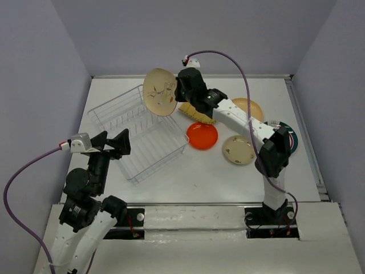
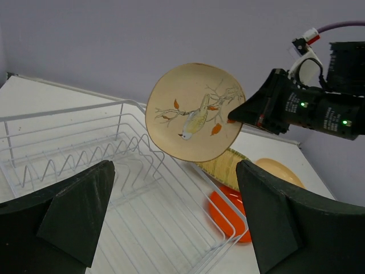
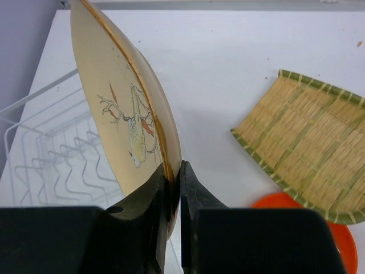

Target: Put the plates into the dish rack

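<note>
The right gripper (image 1: 178, 94) is clamped on the rim of the cream plate with a bird-and-branch design (image 1: 160, 92). In the right wrist view its two fingers pinch the plate's lower edge with no gap to spare. The plate is held upright on edge in the air, at upper centre-left of the top view, just above the upper-right corner of the dish rack (image 1: 142, 142). The clear wire rack lies at an angle on the white table (image 1: 188, 182), in the left half of that view, and no plate shows in it. The left gripper (image 1: 111, 141) hovers at the rack's lower-left edge with its jaws spread wide and nothing between them. To the right of the rack lie the yellow-green woven fan-shaped dish (image 1: 197, 112), the orange-red plate (image 1: 202, 136), the small beige plate (image 1: 238, 149) and the tan plate (image 1: 249, 107). The teal-rimmed white plate (image 1: 292, 137) is partly hidden behind the right arm.
</note>
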